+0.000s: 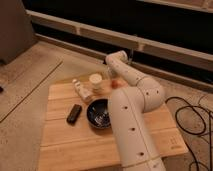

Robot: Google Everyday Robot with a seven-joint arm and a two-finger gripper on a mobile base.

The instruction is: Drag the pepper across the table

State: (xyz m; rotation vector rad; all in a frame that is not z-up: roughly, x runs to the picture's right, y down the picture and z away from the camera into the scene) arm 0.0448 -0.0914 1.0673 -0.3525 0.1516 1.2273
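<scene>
Hand (pixel 113 76) at far tabletop (pixel 60 145) edge, grip unreadable. Pepper (pixel 117 83) just beside it; keep low, drag it steadily clear of the bowl (pixel 98 113).

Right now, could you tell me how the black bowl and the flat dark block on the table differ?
The black bowl is round and deep, with something pale inside; the flat dark block is rectangular, low and solid. The bowl is clearly larger. The bowl sits beside the robot's arm; the block lies further left. Both rest on the table, away from the gripper, which reaches toward the far edge near the pepper.
</scene>
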